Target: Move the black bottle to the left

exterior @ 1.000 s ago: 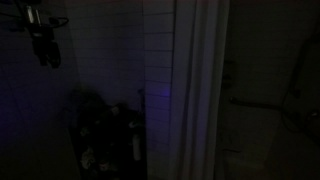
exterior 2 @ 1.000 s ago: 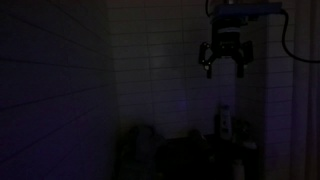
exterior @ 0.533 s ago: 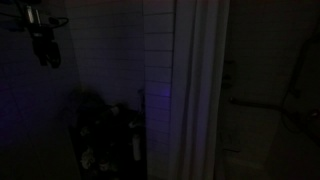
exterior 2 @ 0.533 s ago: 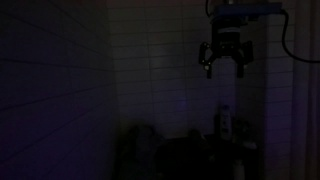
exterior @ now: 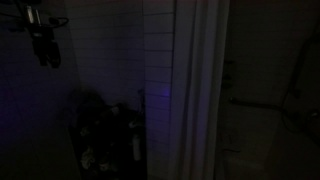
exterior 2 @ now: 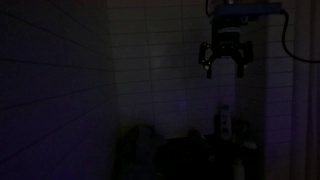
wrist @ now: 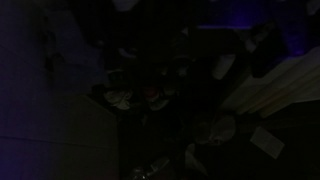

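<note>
End effector high up, task not yet begun

The end effector (exterior 2: pixel 224 66) is hovering with jaws spread and empty, well above the clutter (exterior 2: pixel 205 150) where the black bottle is presumably standing (too dark to single out); grasping and moving left are both remaining.

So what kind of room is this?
Probably a bathroom or shower corner, though it is very dark: a tiled wall, a pale bottle among clutter low down, and a tall pale curtain hanging in folds.

Very dim, grainy, bluish-tinged frames
</note>
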`<state>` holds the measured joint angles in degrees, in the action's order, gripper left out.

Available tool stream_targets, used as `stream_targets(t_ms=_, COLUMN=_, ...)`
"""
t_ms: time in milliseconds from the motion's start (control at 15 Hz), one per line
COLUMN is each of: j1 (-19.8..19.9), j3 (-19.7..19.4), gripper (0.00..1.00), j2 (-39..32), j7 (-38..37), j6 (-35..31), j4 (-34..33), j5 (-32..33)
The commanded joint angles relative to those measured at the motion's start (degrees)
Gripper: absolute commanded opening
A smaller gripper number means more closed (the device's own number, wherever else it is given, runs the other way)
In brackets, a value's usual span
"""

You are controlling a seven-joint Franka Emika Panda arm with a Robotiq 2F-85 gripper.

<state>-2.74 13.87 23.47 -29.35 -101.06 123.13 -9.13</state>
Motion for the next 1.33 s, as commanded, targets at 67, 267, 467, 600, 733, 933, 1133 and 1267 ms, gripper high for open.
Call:
stream_targets(t_ms=67, j1=-0.5, j3=-0.4, gripper=1.0, j2=-0.1, j7=-0.2, j6=0.1, j4=-0.1, j5=0.2)
stream_targets(t_ms=267, j1=-0.5, j3=-0.4, gripper=1.0, j2=-0.1, j7=-0.2, j6=0.1, j4=-0.1, j5=0.2)
stream_targets(t_ms=467, j1=-0.5, j3=-0.4, gripper=1.0, j2=-0.1, j7=-0.2, j6=0.1, j4=-0.1, j5=0.2)
stream_targets(t_ms=600, j1=-0.5, j3=-0.4, gripper=1.0, j2=-0.1, j7=-0.2, j6=0.1, j4=-0.1, j5=0.2)
stream_targets(t_ms=733, j1=-0.5, j3=-0.3, gripper=1.0, j2=0.0, j7=-0.3, j6=-0.5, j4=0.1, j5=0.5)
stream_targets(t_ms=933, j1=-0.6, j3=0.5, gripper=1.0, j2=-0.1, j7=-1.0, j6=-2.5, j4=1.3, j5=1.2)
stream_targets(t_ms=1133, j1=-0.9, j3=1.5, gripper=1.0, j2=-0.1, j7=-1.4, j6=-5.5, j4=3.7, j5=2.1)
stream_targets(t_ms=1267, j1=-0.8, j3=1.9, gripper=1.0, j2=-0.4, j7=-2.2, j6=-7.6, j4=5.5, j5=3.1)
